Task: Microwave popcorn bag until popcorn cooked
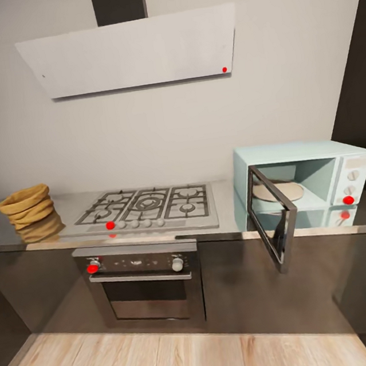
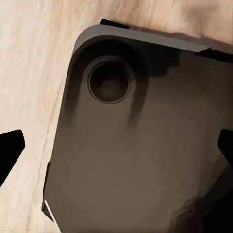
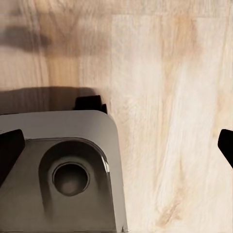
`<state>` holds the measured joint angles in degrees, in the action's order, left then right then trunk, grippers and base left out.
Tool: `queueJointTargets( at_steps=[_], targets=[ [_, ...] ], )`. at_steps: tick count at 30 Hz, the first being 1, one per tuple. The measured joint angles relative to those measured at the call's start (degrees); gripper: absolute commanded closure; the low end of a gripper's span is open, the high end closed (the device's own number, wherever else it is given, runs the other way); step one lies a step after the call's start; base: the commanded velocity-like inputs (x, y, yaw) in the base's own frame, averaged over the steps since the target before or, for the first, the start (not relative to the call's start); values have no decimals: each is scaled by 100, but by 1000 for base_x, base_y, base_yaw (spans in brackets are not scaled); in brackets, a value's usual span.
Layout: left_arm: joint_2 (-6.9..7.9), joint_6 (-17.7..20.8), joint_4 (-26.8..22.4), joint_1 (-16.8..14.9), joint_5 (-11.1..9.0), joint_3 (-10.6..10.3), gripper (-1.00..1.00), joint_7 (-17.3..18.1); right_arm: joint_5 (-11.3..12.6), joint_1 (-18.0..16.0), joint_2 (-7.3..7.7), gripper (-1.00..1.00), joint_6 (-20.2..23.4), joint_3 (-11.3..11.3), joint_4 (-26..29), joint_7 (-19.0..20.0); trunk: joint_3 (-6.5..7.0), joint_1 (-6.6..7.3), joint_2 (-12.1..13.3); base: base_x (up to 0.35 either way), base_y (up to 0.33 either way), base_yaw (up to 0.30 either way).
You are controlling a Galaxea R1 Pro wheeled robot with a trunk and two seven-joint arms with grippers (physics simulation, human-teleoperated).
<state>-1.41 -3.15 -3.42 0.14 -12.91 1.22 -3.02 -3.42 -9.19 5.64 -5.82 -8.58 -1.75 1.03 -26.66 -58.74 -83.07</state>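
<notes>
- Looking through the head camera, I see the popcorn bag [image 1: 29,210] at the far left of the countertop [image 1: 228,209], upright away from the back wall, its ridged tan sides mirrored in the shiny slab. I cannot see into it from here.
- Just right of the bag sits the gas hob [image 1: 146,210], with a red dot at its near left corner and a row of pale knobs along its near edge.
- Below the hob I see the black oven [image 1: 141,285], door closed, a red-marked knob at its left and a pale knob at its right.
- Above the hob hangs the pale range hood [image 1: 131,52], a red dot at its lower right corner.
- At the right end of the countertop stands the microwave [image 1: 309,175], its dark glass door [image 1: 273,217] swung wide toward me. Inside I see only the round turntable plate [image 1: 279,191].
- My left gripper [image 2: 116,145] shows dark fingertips at both edges of its wrist view, spread wide with nothing between them, above the robot's dark base [image 2: 145,145] and wooden floor [image 2: 29,73].
- My right gripper [image 3: 116,145] is likewise spread wide and holds nothing, over the base and floor.
</notes>
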Motion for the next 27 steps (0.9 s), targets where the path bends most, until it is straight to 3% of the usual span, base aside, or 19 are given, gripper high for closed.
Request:
queueJointTargets(
  at_steps=[5,14,18,22,27],
  targets=[
    [-3,0,-3,-3,1,4,-100,0,-8,244,-17,-100,-76,13,3,-106,0,0,0,0,0,277],
    [-28,-7,-5,-3,-3,10,-100,0,-55,258,-13,-100,-76,33,8,-111,0,0,0,0,0,277],
    [49,-4,-7,-2,49,-32,-100,8,-357,259,-27,-100,-86,38,8,-111,0,0,0,0,0,277],
    [207,-4,-3,-4,66,-41,-100,2,-411,258,-37,-100,-86,37,8,-111,0,0,0,0,0,277],
    [209,-2,-3,-1,53,-38,-100,2,-458,258,-36,-100,-70,38,8,-102,0,0,0,0,0,278]
  ],
)
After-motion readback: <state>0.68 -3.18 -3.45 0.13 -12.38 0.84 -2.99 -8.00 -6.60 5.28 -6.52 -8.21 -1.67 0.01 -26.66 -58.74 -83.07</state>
